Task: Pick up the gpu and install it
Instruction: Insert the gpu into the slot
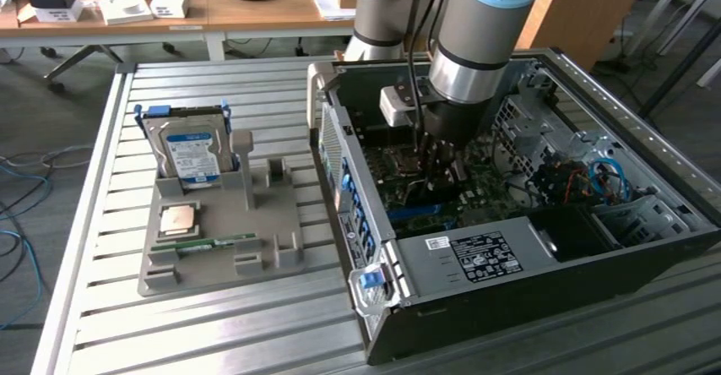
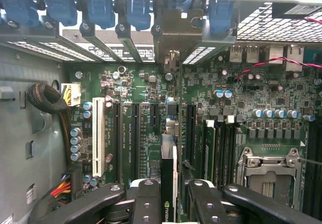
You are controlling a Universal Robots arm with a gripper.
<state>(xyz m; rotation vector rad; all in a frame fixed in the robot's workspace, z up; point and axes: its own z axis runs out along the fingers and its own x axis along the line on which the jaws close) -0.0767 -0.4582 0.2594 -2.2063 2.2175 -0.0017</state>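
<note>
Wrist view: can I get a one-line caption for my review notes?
Gripper holds the gpu edge-on above the expansion slots of the motherboard.

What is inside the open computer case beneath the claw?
The gpu, held in the claw, stands edge-on over the green motherboard. Whatever lies directly beneath the card is covered by it.

gpu: dark card, edge-on, upright over motherboard slots, silvery bracket at rear panel, gripped between fingers.

Inside case, gpu (tray alongside)
</note>
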